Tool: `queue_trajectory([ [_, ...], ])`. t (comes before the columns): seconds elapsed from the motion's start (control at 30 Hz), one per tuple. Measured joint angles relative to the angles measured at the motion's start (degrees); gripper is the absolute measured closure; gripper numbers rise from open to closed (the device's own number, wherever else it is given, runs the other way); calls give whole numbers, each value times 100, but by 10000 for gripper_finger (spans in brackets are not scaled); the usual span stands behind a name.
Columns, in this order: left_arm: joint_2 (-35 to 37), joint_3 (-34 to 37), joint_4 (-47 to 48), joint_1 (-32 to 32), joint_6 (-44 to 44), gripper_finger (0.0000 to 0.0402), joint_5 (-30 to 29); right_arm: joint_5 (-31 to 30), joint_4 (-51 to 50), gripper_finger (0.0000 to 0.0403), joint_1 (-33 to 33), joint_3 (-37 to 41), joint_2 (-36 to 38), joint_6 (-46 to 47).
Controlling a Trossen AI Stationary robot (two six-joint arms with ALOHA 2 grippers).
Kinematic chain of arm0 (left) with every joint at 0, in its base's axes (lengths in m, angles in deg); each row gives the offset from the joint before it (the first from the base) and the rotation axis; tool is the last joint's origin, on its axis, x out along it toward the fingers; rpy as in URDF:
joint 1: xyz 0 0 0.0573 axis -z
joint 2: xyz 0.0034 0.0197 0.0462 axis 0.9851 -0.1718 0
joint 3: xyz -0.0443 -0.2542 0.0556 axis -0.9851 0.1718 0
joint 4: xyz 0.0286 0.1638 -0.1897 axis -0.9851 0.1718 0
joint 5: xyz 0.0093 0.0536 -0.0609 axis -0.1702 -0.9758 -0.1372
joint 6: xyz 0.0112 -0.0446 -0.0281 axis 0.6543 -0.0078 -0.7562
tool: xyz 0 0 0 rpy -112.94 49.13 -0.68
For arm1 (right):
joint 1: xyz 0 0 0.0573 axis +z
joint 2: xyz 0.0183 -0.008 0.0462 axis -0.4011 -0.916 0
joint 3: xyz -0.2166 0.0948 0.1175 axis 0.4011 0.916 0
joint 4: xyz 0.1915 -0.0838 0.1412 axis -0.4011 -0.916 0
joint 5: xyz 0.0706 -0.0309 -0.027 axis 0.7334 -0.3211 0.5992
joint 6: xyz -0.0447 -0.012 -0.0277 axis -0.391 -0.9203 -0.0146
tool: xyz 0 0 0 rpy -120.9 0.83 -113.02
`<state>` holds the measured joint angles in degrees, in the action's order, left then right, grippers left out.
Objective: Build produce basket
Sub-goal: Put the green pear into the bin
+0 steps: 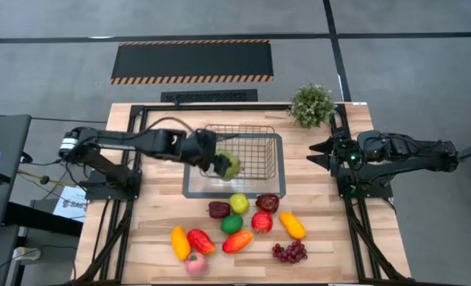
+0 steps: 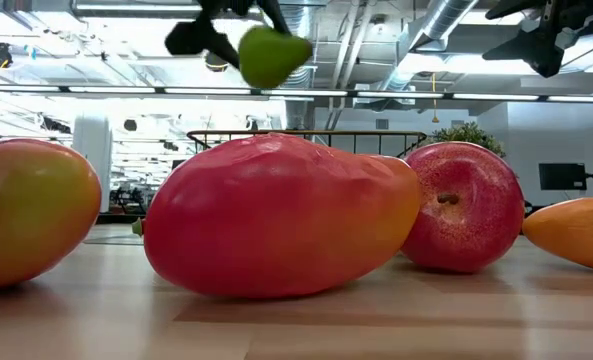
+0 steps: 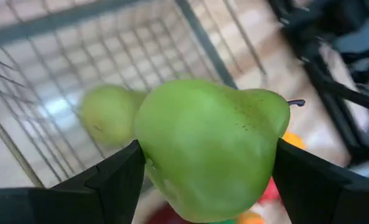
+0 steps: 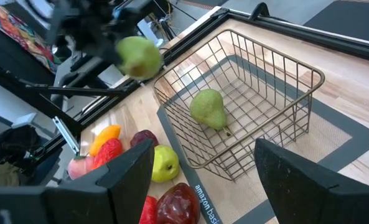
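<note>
- Holding a green pear [image 1: 230,166] between its two fingers, your left hand [image 1: 221,165] sits just left of centre in the high view, at the lower left corner of the wire basket [image 1: 268,140]; in the left wrist view the dark fingers [image 3: 112,180] press on both flanks of the fruit.
- That pear lies with its long axis crosswise to the fingers, the stem [image 3: 296,103] pointing out toward the right of the wrist frame. It looks to hang above the basket's near rim rather than well over the middle.
- A second pear [image 4: 209,108] already rests on the basket floor, near the centre of the right wrist view, stem end toward the lower right.
- The drop turns on one thing: open floor lies up and right of the held pear in the high view, so carry it further in over the mesh before you let go, and clear of the pear lying there.
- Your right hand [image 1: 316,152] waits at centre right of the high view, fingers spread and empty, just off the basket's right side.
- The remaining produce [image 1: 235,224] lies on the counter [image 1: 330,254] in the lower middle, nearer the left arm's reach.
</note>
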<state>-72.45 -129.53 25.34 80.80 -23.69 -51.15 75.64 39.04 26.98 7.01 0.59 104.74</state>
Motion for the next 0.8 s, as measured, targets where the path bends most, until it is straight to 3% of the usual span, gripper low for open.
queue_trajectory([
  [0.37, -849, 2, -198, -1171, 651, 113, 219, -1, 0, 103, 0, 0, -2, 2],
  [0.8, -1593, 9, -192, -1352, 601, 113, 101, -2, 11, 103, 0, 0, -4, 4],
])
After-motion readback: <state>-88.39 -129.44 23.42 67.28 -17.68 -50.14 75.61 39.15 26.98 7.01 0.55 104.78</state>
